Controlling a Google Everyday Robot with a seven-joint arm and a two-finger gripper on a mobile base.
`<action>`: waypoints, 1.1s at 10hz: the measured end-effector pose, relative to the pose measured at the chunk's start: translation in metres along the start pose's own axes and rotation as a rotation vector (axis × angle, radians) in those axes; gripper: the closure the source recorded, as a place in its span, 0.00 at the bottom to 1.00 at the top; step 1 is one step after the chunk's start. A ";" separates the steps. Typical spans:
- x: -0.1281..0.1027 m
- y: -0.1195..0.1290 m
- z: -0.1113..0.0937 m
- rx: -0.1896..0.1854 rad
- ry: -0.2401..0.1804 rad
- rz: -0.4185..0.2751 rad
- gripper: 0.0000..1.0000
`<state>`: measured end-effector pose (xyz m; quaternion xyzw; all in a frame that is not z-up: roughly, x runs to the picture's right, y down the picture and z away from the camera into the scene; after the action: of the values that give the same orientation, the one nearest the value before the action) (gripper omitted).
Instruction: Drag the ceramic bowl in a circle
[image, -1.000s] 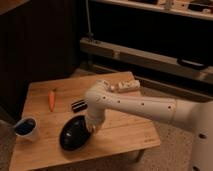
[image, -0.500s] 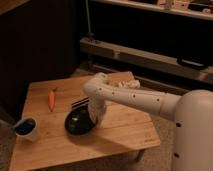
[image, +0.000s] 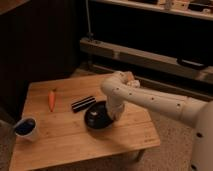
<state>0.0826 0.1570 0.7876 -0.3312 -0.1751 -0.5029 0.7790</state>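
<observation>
— While the arm bends down over the worktop, where's the ceramic bowl?
— Near the middle — directly beneath the claw, which presses together at the bowl's right rim, beside the ribbed block.

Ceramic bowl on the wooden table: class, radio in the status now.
Gripper shut, down at the right rim of the wide black ceramic bowl. Bowl flat on the low wooden table. Black ribbed oblong block close by the bowl's upper left.
</observation>
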 end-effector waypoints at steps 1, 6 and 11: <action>-0.004 0.013 0.000 -0.002 -0.007 -0.014 1.00; -0.095 0.025 0.007 -0.051 -0.084 -0.198 1.00; -0.205 0.032 -0.002 -0.062 -0.151 -0.406 1.00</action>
<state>0.0221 0.3014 0.6512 -0.3496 -0.2805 -0.6282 0.6360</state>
